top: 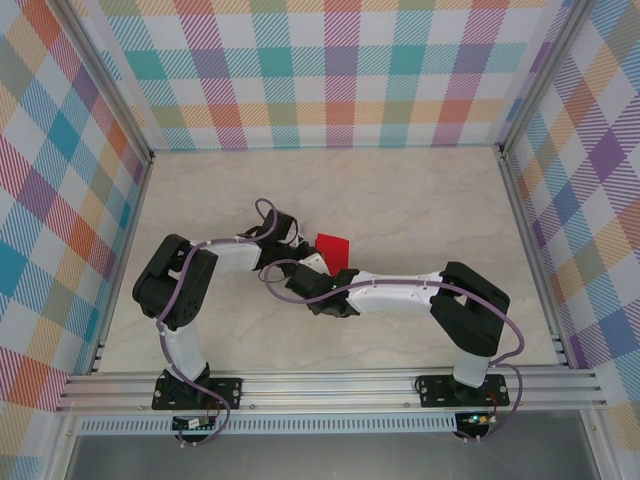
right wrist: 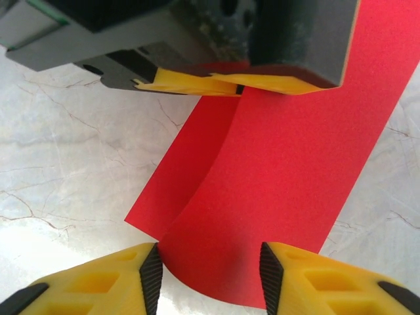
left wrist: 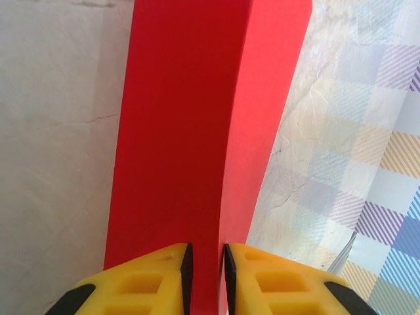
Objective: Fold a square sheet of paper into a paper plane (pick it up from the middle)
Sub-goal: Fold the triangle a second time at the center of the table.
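Left wrist view: the left gripper is clamped on the near edge of the square sheet of paper. Its yellow pads are drawn together on the red sheet, which runs away from them in two layers, one curving over the other.

In the right wrist view the right gripper stands with its jaws apart. The rounded, bowed end of the sheet lies between the pads, and neither pad appears to press on it. The sheet is above the table, near its middle, between the two wrists.

I judge this an early fold: the sheet is doubled over loosely but not yet creased, and there is no dart shape. The next move calls for the right jaws to close on the bowed end without pushing the layers askew, and the left grip must stay firm while they do.

From the top external camera the arms cover most of the sheet, leaving one red corner showing. The far end is cut off in the left wrist view, so I cannot tell whether the two edges line up. It is also unclear whether the sheet touches the table or hangs just clear.
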### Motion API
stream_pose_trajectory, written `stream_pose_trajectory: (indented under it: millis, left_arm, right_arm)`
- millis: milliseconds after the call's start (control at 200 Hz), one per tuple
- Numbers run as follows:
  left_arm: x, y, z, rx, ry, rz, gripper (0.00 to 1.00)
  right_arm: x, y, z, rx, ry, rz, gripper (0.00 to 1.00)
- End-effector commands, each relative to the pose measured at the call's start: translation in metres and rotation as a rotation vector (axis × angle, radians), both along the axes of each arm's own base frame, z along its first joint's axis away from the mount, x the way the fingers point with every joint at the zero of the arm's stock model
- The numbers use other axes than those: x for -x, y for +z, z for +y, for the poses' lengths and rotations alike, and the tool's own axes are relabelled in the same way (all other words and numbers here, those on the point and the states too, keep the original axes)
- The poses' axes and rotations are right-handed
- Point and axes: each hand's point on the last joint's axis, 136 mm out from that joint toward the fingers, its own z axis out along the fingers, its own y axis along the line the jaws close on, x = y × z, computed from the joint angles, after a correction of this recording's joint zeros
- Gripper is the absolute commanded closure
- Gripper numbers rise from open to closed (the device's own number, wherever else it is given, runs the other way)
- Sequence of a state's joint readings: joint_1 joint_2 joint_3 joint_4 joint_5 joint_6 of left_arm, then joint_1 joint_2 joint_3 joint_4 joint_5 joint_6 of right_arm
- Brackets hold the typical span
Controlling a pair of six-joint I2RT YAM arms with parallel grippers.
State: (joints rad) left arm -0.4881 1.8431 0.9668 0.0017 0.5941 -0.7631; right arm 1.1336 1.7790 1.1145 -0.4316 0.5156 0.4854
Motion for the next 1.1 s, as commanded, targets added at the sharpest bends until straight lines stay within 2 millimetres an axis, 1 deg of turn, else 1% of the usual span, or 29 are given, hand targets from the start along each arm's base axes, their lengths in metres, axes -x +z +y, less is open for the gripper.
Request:
stream_pose_trajectory:
  millis: [0,230,325,400,495,645,785,895,990,1095]
  left_arm:
    - [-0.004,0.01,0.0,0.013,-0.004,-0.009,0.78]
    - [-0.004,0.012,0.0,0.013,-0.004,-0.01,0.78]
    - [-0.005,0.012,0.0,0.009,-0.004,-0.01,0.78]
    - [-0.004,0.012,0.0,0.008,-0.006,-0.006,0.78]
    - [-0.005,0.012,0.0,0.008,-0.007,-0.006,0.79]
    - [-0.005,0.011,0.0,0.002,-0.007,-0.006,0.79]
    - [-0.006,0.011,0.002,-0.014,-0.001,-0.007,0.79]
    - [-0.008,0.014,0.005,-0.028,0.015,-0.018,0.76]
    - [-0.01,0.016,0.009,-0.052,0.036,-0.03,0.74]
    - [-0.011,0.019,0.016,-0.088,0.062,-0.045,0.69]
  right_arm:
    - [0.0,0.016,-0.003,-0.021,-0.009,-0.033,0.57]
    - [0.0,0.018,-0.005,-0.018,-0.01,-0.032,0.57]
    - [0.0,0.018,-0.006,-0.014,-0.015,-0.034,0.61]
    - [0.0,0.018,-0.007,-0.011,-0.016,-0.035,0.62]
    - [-0.001,0.017,-0.008,-0.007,-0.02,-0.033,0.66]
    - [-0.003,0.019,-0.009,-0.02,-0.021,-0.038,0.76]
    - [-0.003,0.021,-0.01,-0.046,-0.02,-0.029,0.83]
    - [-0.003,0.019,-0.011,-0.07,-0.01,-0.001,0.89]
    - [-0.002,0.018,-0.009,-0.135,0.004,0.054,0.9]
    - [-0.002,0.018,-0.009,-0.226,0.009,0.121,0.91]
